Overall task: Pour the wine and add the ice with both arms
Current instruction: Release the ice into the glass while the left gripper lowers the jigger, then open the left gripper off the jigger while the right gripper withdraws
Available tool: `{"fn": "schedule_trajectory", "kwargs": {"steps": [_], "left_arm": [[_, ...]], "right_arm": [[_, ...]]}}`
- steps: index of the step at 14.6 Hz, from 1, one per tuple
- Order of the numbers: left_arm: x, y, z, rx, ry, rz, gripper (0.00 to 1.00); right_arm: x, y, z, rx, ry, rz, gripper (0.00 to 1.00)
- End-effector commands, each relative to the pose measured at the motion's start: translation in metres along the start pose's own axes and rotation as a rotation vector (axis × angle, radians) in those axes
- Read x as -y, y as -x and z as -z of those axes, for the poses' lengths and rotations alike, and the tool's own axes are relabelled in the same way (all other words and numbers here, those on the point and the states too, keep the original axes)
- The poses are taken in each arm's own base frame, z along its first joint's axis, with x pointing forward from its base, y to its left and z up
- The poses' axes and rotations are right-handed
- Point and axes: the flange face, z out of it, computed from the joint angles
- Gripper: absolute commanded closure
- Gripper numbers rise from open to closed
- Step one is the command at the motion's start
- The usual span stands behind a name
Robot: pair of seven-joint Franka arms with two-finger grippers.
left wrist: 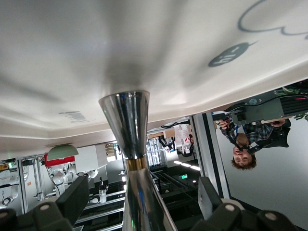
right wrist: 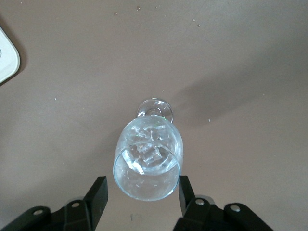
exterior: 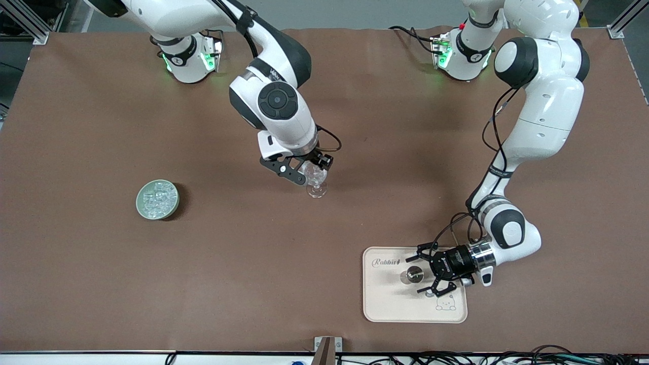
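Observation:
A clear stemmed wine glass (exterior: 318, 189) stands mid-table with ice (right wrist: 149, 154) in its bowl. My right gripper (exterior: 309, 171) is open around the glass (right wrist: 147, 168): one finger (right wrist: 98, 195) stands clear of the bowl, the other sits close against it. Toward the left arm's end, a silver metal jigger (exterior: 411, 275) with a gold band stands on a cream tray (exterior: 390, 304). My left gripper (exterior: 422, 272) is open around the jigger (left wrist: 126, 120), with both fingers (left wrist: 79, 195) apart from it. The wine itself is out of view.
A green bowl (exterior: 139, 208) of loose ice (exterior: 158, 197) sits toward the right arm's end of the table, nearer the front camera than the glass. The tray lies close to the table's front edge. A corner of the tray (right wrist: 6, 60) shows in the right wrist view.

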Motion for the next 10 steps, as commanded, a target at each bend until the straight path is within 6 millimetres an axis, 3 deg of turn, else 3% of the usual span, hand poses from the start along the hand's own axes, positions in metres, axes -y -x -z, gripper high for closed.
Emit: {"fn": "schedule_trajectory", "kwargs": {"steps": [1,2,6,10], "left_arm": [[-0.005,-0.009,0.016,-0.044,-0.006,-0.034,0.00],[-0.007,-0.006,0.020,-0.060,-0.019,-0.033,0.00],[-0.013,0.006,0.025,-0.111,-0.068,-0.002,0.00],[-0.018,0.015,0.028,-0.124,-0.073,0.003,0.00]], "right_arm": [[-0.006,-0.012,0.027,-0.023,-0.018,-0.023,0.12],[-0.010,-0.019,0.045,-0.054,-0.034,-0.029,0.00],[-0.042,-0.066,0.115,-0.255,-0.059,-0.020,0.00],[-0.093,-0.116,0.168,-0.326,-0.005,0.029,0.00]]}}
